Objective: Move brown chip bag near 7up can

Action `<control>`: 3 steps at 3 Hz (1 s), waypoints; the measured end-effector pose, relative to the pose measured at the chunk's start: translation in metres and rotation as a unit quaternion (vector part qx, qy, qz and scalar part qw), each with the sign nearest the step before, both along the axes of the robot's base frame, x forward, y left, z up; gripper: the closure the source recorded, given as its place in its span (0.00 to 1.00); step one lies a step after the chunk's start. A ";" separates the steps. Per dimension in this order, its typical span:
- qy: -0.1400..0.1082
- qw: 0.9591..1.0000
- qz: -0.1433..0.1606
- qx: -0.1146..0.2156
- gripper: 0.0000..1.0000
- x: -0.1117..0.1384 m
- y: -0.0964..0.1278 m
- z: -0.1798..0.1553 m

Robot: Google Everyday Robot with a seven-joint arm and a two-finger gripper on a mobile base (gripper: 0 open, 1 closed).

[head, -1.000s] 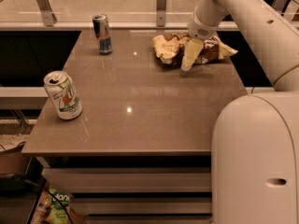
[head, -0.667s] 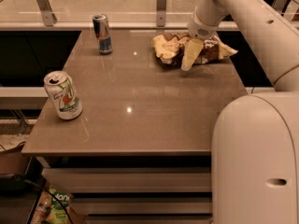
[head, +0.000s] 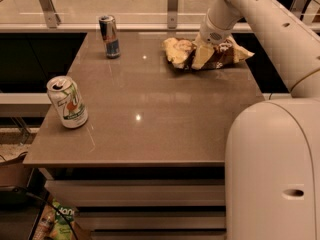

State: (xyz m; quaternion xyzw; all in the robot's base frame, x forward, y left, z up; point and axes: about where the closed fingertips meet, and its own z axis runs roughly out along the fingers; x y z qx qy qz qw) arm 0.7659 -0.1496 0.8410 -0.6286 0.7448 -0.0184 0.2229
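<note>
Item count on the table (head: 150,129): one brown chip bag (head: 223,57), two cans, one gripper (head: 201,58). The gripper, at the end of the white arm (head: 260,19), is lowered onto the middle of the brown chip bag near the table's far right corner. It is in contact with the bag from above, but whether it is open or closed on the foil cannot be told from this view. The bag lies crumpled on the tabletop directly beneath and to both sides of the gripper. Its long axis runs left to right, roughly parallel to the table's far edge. One pale yellow end bunches up just left of the gripper as the camera sees it; the other end tapers to a point on the gripper's right, aimed toward the table's right edge. The dark brown middle shows just beside the gripper on its right. The 7up can (head: 67,102) stands upright well apart from the gripper, far to its left and much nearer the camera, close to the table's left edge, with its opened silver top visible. The second can, a slimmer blue-and-silver can (head: 109,36), stands upright to the gripper's left, at about the same depth as the bag. The robot's rounded white body (head: 275,174) fills the near right foreground, below the gripper in the picture.
</note>
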 end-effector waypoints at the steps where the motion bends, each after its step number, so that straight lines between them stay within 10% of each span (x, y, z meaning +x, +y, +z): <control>1: 0.002 1.000 0.001 0.000 0.64 0.001 0.002 -0.004; 3: 0.004 1.000 0.002 0.000 1.00 0.001 0.003 -0.003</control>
